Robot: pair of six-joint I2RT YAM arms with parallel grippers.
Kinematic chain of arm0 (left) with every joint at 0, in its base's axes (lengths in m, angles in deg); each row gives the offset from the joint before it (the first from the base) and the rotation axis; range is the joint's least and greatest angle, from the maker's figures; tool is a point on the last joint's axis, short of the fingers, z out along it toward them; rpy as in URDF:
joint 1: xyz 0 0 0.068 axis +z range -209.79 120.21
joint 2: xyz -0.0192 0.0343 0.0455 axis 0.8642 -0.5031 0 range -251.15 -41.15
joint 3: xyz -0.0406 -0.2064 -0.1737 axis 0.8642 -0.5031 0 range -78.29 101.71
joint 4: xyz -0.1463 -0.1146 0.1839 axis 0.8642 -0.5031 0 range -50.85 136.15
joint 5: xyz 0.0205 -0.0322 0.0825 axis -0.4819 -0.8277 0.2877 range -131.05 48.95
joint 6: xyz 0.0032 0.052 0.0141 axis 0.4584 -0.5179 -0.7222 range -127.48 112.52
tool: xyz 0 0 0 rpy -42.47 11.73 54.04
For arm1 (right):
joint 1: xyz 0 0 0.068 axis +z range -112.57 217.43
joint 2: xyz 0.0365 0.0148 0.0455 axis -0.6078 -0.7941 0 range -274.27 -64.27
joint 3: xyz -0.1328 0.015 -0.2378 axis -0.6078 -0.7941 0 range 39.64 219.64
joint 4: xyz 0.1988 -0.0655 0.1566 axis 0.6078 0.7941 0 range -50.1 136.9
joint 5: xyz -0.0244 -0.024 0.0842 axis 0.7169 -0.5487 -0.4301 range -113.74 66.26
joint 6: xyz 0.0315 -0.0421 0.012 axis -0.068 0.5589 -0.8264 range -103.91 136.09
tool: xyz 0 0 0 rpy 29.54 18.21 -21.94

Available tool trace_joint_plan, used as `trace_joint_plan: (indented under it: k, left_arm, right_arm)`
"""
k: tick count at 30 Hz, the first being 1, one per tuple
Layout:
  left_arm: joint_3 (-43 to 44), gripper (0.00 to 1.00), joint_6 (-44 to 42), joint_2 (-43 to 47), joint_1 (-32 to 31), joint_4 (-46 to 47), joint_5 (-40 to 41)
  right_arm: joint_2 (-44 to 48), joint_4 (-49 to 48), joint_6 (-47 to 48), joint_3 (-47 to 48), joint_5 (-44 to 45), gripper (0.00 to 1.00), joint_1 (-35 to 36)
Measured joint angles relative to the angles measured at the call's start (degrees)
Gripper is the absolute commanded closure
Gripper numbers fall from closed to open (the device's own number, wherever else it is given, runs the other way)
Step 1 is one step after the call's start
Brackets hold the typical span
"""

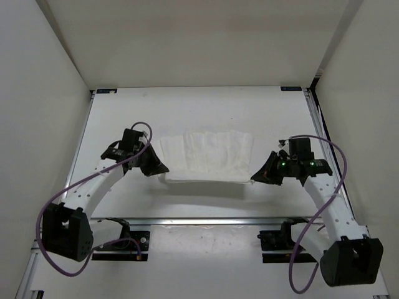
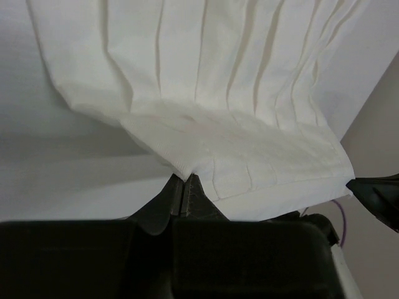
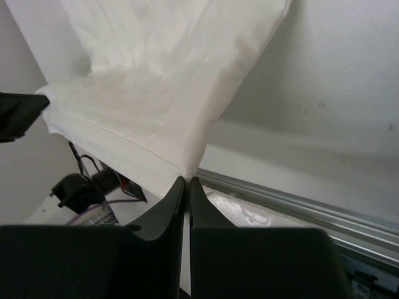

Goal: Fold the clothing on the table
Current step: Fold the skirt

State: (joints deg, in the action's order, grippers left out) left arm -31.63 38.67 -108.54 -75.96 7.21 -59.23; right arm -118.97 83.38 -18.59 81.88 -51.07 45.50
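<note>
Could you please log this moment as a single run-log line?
left claw: shut on clothing | right claw: shut on clothing | near edge lifted off table

Thin ribbed cloth clothing (image 1: 209, 156), matt table (image 1: 206, 109)

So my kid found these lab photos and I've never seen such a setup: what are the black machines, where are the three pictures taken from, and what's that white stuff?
They are two robot arms bolted to a flat matte white table. One picture looks down from above; the other two come from cameras on each wrist. The white stuff is a thin, creased white fabric garment. The left end effector is shut on its near left corner, and the right end effector on its near right corner. They hold that near edge lifted, casting a shadow, while the far part appears to rest on the table.
</note>
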Motion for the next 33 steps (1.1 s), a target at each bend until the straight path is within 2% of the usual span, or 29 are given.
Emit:
trace_joint_plan:
  k: [4,11,15,16,17,19,25,29,33]
  left_arm:
    - [6.86,1.0,0.7,-8.37,2.23,2.4,-3.76]
    - [16.2,1.0,2.23,-23.28,7.19,7.82,-6.19]
    - [20.2,1.0,4.04,-32.11,7.74,11.32,-5.42]
    - [20.81,1.0,4.85,-34.05,7.78,12.44,-4.9]
    - [21.22,1.0,5.77,-35.78,7.93,13.77,-4.63]
    - [21.38,1.0,8.24,-38.97,8.63,17.27,-3.74]
    - [19.26,1.0,20.55,-45.7,16.09,29.0,-1.11]
    - [20.87,1.0,22.01,-45.62,17.84,29.55,1.66]
    - [21.49,1.0,22.51,-43.85,17.53,30.53,2.93]
  right_arm:
    - [-8.87,-0.13,1.7,6.58,-3.45,0.99,-5.03]
    - [-32.52,-3.56,5.33,25.05,-7.1,0.95,-5.22]
    - [-44.26,-5.57,7.23,34.07,-8.26,0.92,-5.25]
    - [-46.82,-6.47,7.72,35.85,-8.68,0.89,-5.25]
    - [-49.53,-8.02,8.02,37.62,-9.25,0.79,-5.33]
    - [-53.59,-11.04,8.15,40.15,-10.12,0.74,-5.9]
    - [-61.75,-28.17,2.84,44.68,-15.72,0.74,-12.7]
    - [-63.76,-27.58,4.04,50.49,-14.86,0.74,-13.46]
    - [-62.07,-25.81,8.15,52.02,-13.27,0.8,-10.23]
